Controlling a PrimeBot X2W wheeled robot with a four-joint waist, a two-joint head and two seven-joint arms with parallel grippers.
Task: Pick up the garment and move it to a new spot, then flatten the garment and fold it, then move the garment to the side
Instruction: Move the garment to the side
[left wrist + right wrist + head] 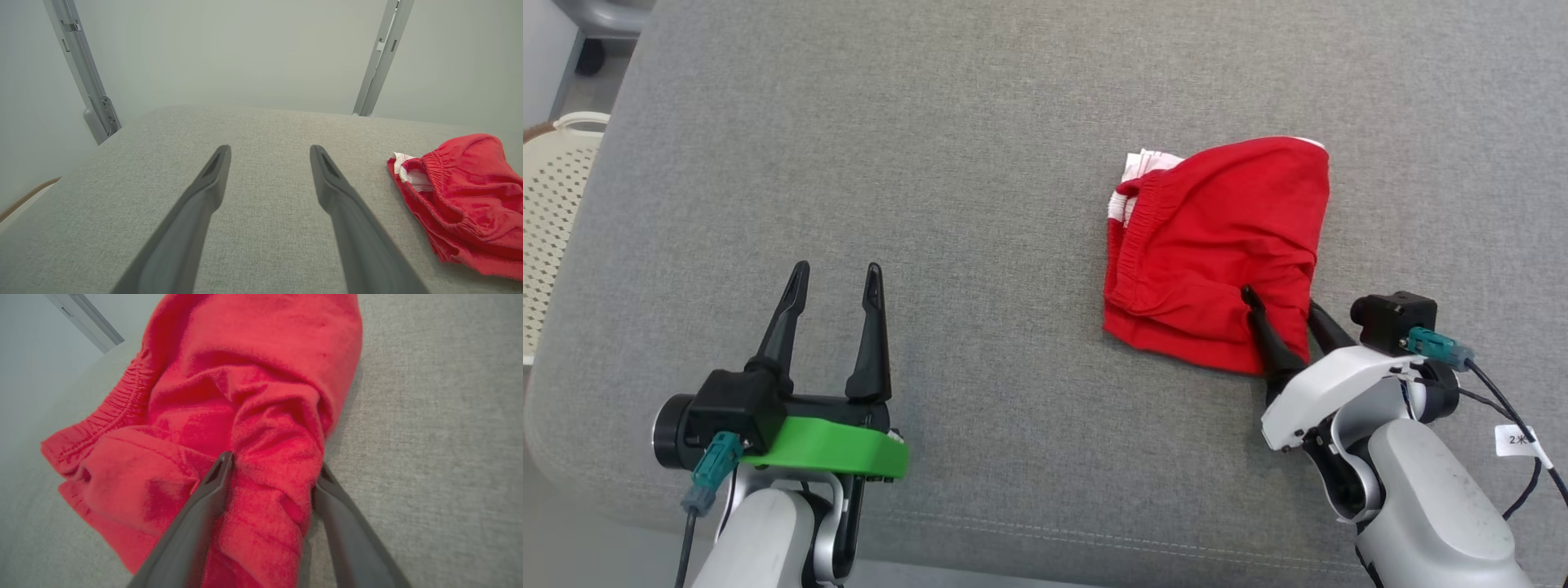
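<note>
Right claw [1280, 299] is spread wide, gripping nothing, its fingers [196, 522] either side of a bunched fold at the garment's [1217, 220] near corner. It lies crumpled on the cushion's [972, 163] right side. Left claw [838, 268] hangs released, well apart.

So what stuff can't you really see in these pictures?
1. Red garment: head view. It is bunched up, so its own top layer hides its full shape and underside.
2. Cream basket: head view. Most of it is cut off by the left edge.
3. White tag: head view, lower right. The writing is too small to read.
4. Right pincer: right wrist view. The red fold between its fingers hides what lies beneath.
</note>
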